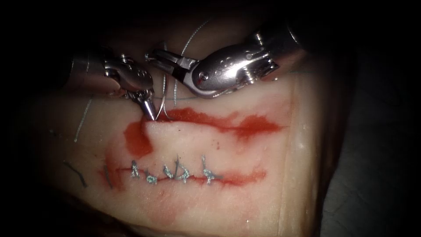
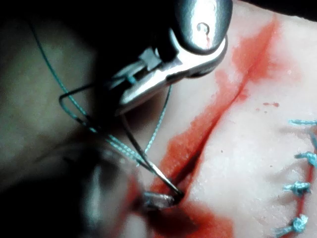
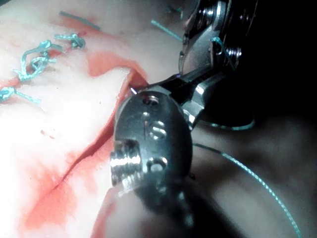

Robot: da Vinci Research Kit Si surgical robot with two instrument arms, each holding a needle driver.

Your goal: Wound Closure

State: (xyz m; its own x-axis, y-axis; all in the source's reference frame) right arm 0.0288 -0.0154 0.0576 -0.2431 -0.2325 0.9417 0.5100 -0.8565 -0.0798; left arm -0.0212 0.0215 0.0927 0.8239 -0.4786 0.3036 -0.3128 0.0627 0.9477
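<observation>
left tool (image 1: 150,113): polished silver metal, rounded wrist block, small screw on top, jaws tapering to a fine point
right tool (image 1: 154,57): larger silver clevis, round pivot screw, small holes along its side, slim dark-edged jaws
right wrist housing (image 3: 153,148): rounded steel, stamped holes, protruding bolt

Both pincers, left (image 1: 151,115) and right (image 1: 153,57), crowded the far left end of the open cut (image 1: 219,123), with thread (image 1: 175,90) and needle (image 1: 161,107) between them. The tissue (image 1: 245,153) right of them lay unobstructed.

Curved needle (image 1: 160,106) stands in the tissue (image 1: 245,153) at the cut's (image 1: 210,120) left end.
</observation>
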